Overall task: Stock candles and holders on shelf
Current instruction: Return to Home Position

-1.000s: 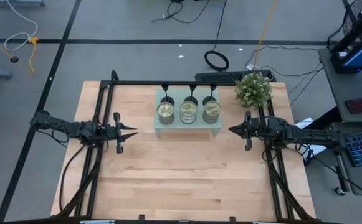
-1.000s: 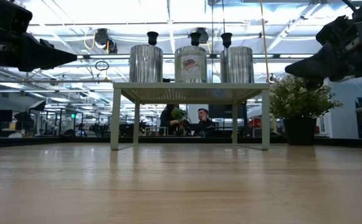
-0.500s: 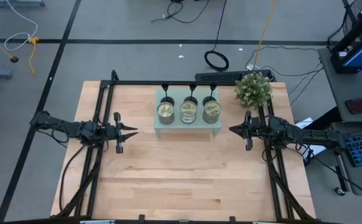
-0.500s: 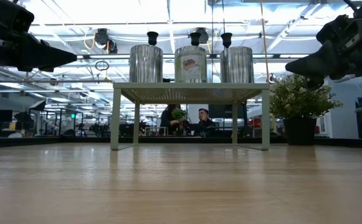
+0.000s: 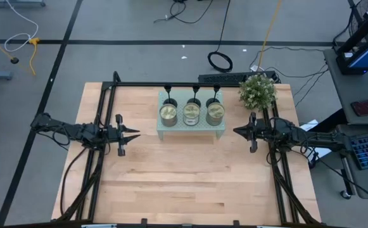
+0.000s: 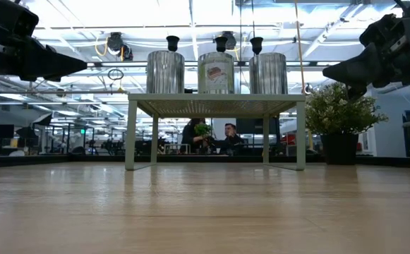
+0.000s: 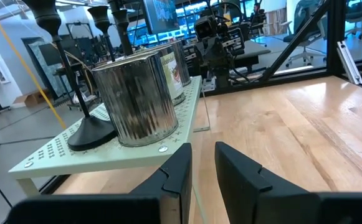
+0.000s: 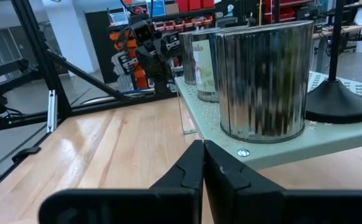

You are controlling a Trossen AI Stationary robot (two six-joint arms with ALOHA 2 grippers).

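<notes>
Since all three candles point(image 5: 191, 113) are lined on the shelf point(image 5: 199, 127) at the table's point(image 5: 190, 177) 12 o'clock, with holders point(image 5: 195, 95) behind, stocking is judged done. The left end effector point(image 5: 135, 133) is held clear at the shelf's 9 o'clock and the right end effector point(image 5: 237, 132) at 3, both empty. Only in the wrist views is the left seen slightly apart and the right pressed together.

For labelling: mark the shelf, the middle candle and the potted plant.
shelf point(image 6: 215, 106), low view, front rim.
middle candle point(image 6: 216, 73), low view, its label.
potted plant point(image 5: 257, 91), high view, middle of the foliage.
</notes>
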